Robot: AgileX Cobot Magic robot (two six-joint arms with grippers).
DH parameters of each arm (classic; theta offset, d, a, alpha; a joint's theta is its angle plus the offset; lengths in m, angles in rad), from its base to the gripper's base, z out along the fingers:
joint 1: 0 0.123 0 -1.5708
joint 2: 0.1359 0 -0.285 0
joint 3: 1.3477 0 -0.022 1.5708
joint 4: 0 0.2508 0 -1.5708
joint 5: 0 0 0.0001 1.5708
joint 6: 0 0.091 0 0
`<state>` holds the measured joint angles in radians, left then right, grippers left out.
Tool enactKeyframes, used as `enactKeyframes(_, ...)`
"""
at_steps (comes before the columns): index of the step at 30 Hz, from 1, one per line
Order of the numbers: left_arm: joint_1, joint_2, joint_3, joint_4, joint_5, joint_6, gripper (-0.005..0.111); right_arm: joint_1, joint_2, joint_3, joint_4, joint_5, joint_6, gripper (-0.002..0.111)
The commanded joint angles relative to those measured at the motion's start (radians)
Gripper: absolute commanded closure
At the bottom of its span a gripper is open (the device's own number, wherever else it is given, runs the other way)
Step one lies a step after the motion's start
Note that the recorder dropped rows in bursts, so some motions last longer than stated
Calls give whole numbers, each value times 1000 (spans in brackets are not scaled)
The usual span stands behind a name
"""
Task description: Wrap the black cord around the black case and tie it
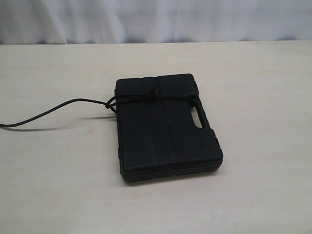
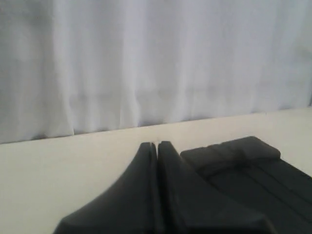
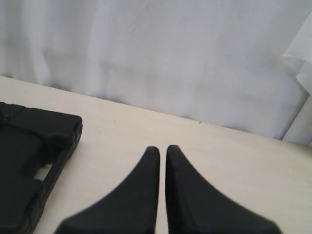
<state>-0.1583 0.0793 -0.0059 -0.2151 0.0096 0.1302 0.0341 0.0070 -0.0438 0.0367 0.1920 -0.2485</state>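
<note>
Starting at the left edge of the table (image 1: 253, 195), the black cord (image 1: 73, 100) came in low, rose in a long, loose curve across the bare top and ran toward the middle. There it met the left side of the black case (image 1: 165, 136), bunching in a couple of small loops right against that side wall. From those loops it crossed the ribbed lid as a tight band, close to the case's far end, and there was a small knot (image 1: 153, 92) sitting on the lid about halfway along that band. The band carried on to the right side and dropped out of sight over the rim, just beyond the far end of the handle slot (image 1: 196, 119).

The case itself lay flat around the middle of the table, well apart from the left and right edges, turned slightly so that its handle side faced the right edge. A white curtain (image 1: 156, 19) hung along the far edge.

In the left wrist view, the left gripper (image 2: 157, 145) had its fingers pressed together with nothing between them, raised above the table with the case just beside it. In the right wrist view, the right gripper (image 3: 163, 148) was all but closed too, with only a thin slit of pale table showing between the fingers. It gripped nothing, and the handle side of the case was near but apart from it.
</note>
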Motion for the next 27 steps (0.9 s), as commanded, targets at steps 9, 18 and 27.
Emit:
enactKeyframes(9,125,-79,6,49,303,-5,107,-57,-7,44,0,134,2,104)
enactKeyframes(18,123,-79,6,47,303,-5,107,-57,-7,44,0,147,2,104)
enactKeyframes(27,123,-79,6,47,313,-5,107,-57,-7,44,0,147,2,104)
